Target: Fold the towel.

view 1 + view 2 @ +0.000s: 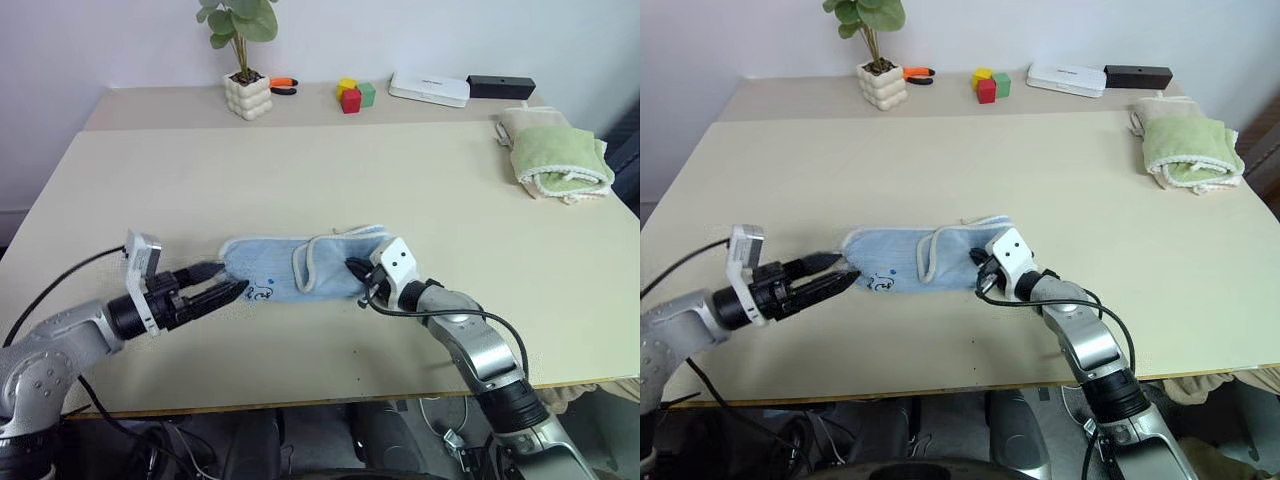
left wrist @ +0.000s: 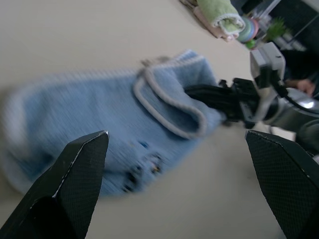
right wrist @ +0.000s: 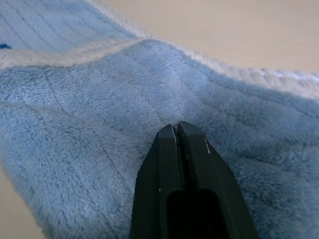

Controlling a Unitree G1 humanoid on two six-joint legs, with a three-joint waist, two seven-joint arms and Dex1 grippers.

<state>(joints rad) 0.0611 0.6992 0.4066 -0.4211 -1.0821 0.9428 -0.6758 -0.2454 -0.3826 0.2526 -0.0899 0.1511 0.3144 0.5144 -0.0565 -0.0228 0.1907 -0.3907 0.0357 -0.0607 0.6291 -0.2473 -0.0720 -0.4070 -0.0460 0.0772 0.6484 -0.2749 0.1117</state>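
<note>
Two grippers worked the towel (image 1: 300, 266), which lay well back from the front edge of the desk (image 1: 330, 170). Our right gripper (image 3: 178, 130) was pinched shut against its folded end, probably to lift it; our left gripper (image 2: 177, 157) was moving, wide open, holding nothing.

Beige table (image 1: 300, 170) filled most of the scene, with a seam across it toward 12 o'clock. Plain pale wall (image 1: 400, 35) ran behind it. At 12: potted plant (image 1: 245, 80) in a white knobbly pot, coloured blocks (image 1: 354, 95), white box (image 1: 429, 88), black box (image 1: 500, 86). At 2 o'clock: green and beige towels (image 1: 555, 152). Even, soft light.
</note>
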